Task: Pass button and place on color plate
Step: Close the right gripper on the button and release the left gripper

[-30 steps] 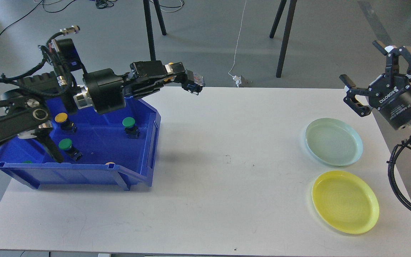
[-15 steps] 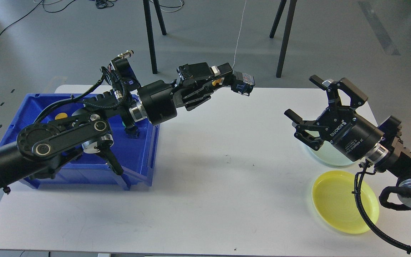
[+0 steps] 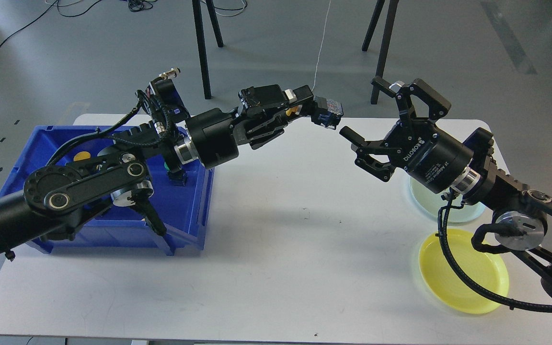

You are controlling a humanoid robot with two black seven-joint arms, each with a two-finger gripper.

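My left gripper (image 3: 304, 106) reaches right over the back of the white table and is shut on a yellow-capped button (image 3: 326, 112) with a dark blue body, held in the air. My right gripper (image 3: 363, 109) is open, its fingers spread wide, just to the right of the button and apart from it. A pale green plate (image 3: 451, 214) lies at the right, mostly hidden behind my right arm. A yellow plate (image 3: 463, 282) lies in front of it, partly crossed by the arm's cable.
A blue bin (image 3: 192, 211) stands on the table's left under my left arm. A yellow button (image 3: 82, 156) shows inside it; other buttons there are mostly hidden. Chair and stand legs are on the floor behind the table (image 3: 281, 249).
My left arm carried the button from above the bin to the right, then held still. My right arm swung in from the far right, left, close to the button.
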